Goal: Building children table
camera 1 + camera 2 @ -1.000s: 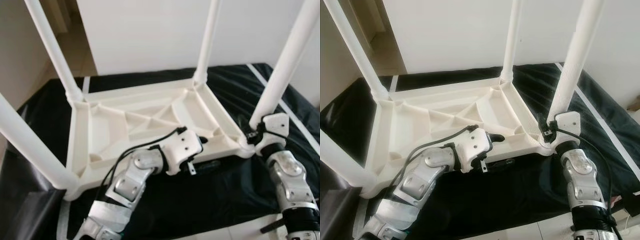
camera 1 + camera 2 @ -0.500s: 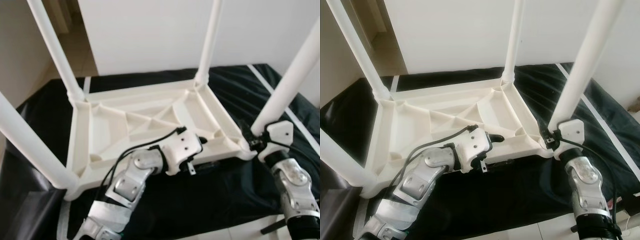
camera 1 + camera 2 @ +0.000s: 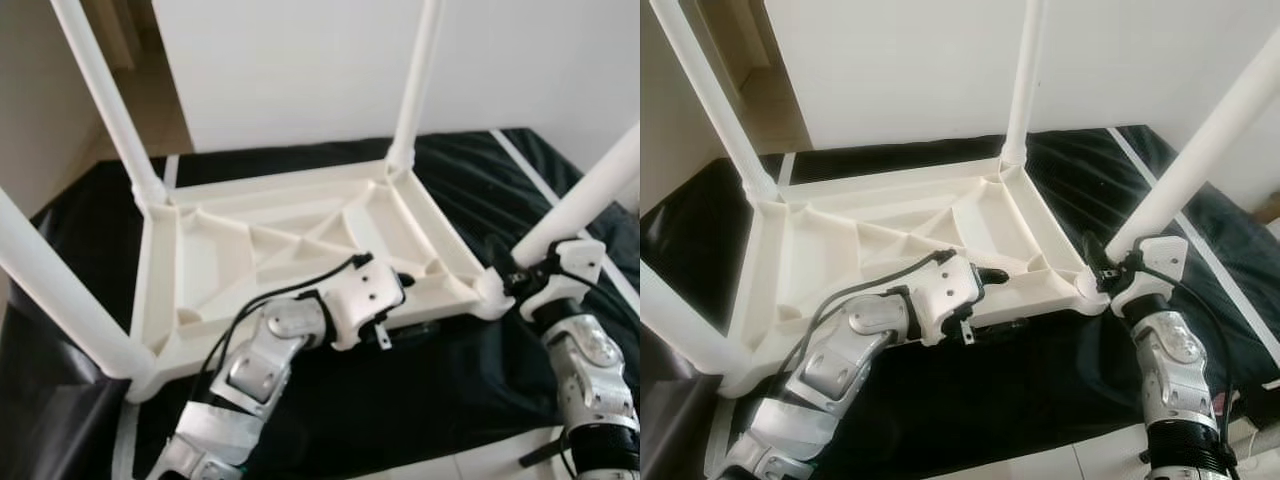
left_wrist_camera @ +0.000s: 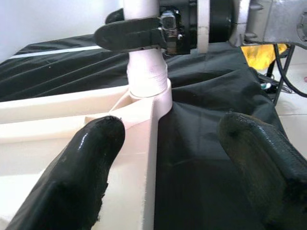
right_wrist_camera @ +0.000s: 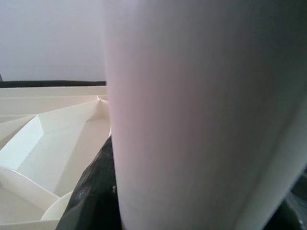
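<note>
A white plastic table (image 3: pixel 290 250) lies upside down on a black sheet (image 3: pixel 420 400), its ribbed underside facing up and its legs pointing upward. The sheet covers a low surface in front of a white wall (image 3: pixel 300 60).

The right gripper (image 3: pixel 1102 268) is at the table's near right corner, clamped round the base of the leg (image 3: pixel 1200 150) that stands in that corner's socket. One black finger (image 4: pixel 129 36) lies across the front of the leg just above the socket, and the other is behind it. This leg is tilted, leaning out toward the robot's right, while the far right leg (image 3: pixel 415 80) stands close to upright. In the right wrist view the leg (image 5: pixel 201 115) is pressed up against the camera, with a dark finger (image 5: pixel 91 201) at its side and the table's ribbed underside beyond.

The left gripper (image 4: pixel 163 163) is at the table's near edge, to the left of that same corner. Its two fingers are spread wide and hold nothing. One fingertip (image 4: pixel 91 163) is over the white rim of the table, the other (image 4: pixel 264 158) is over the black sheet outside it, and the table's edge runs between them toward the corner socket (image 4: pixel 148 93).
</note>
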`<state>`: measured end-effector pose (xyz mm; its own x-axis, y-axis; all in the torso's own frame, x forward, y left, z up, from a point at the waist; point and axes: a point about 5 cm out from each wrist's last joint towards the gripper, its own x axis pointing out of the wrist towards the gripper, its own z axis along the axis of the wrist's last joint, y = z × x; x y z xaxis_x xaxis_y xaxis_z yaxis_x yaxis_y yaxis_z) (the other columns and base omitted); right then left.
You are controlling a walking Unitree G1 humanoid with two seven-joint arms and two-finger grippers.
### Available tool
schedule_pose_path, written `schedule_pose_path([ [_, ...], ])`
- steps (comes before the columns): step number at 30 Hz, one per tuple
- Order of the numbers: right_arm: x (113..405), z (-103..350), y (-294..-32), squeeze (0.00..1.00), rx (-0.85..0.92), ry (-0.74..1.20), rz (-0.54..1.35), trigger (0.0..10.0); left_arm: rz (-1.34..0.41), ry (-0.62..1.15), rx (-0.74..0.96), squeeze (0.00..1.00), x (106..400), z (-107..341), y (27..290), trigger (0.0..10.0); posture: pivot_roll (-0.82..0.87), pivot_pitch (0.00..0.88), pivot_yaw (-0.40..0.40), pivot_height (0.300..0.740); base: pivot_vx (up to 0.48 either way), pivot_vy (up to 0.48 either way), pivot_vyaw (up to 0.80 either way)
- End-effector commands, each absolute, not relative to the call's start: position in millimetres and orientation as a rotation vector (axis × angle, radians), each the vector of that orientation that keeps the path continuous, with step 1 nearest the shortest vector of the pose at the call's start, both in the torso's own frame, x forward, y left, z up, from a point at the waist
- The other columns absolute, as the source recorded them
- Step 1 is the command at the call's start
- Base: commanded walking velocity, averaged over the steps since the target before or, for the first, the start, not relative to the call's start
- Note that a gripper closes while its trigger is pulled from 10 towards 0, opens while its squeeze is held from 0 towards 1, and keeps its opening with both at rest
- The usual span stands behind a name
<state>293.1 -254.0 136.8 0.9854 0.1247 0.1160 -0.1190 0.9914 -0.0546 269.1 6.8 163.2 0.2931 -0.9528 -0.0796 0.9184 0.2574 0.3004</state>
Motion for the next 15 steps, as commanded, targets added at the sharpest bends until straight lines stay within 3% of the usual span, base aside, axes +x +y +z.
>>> schedule_pose_path([
  [1,286,92,-247,0.00,-0.025,0.131,0.128,10.0,-1.230,-0.140,0.307,0.00,270,166,8,10.0,-0.08,0.039,0.005,0.740,0.000,0.000,0.00],
  [6,296,97,-239,0.00,-0.117,0.187,0.180,10.0,-1.230,-0.141,0.308,0.00,269,167,8,10.0,-0.08,0.038,0.006,0.740,0.000,0.000,0.00],
  [15,301,97,-244,0.00,-0.005,0.236,0.108,10.0,-1.223,-0.144,0.311,0.00,270,168,8,10.0,-0.07,0.035,-0.001,0.740,0.000,0.000,0.00],
])
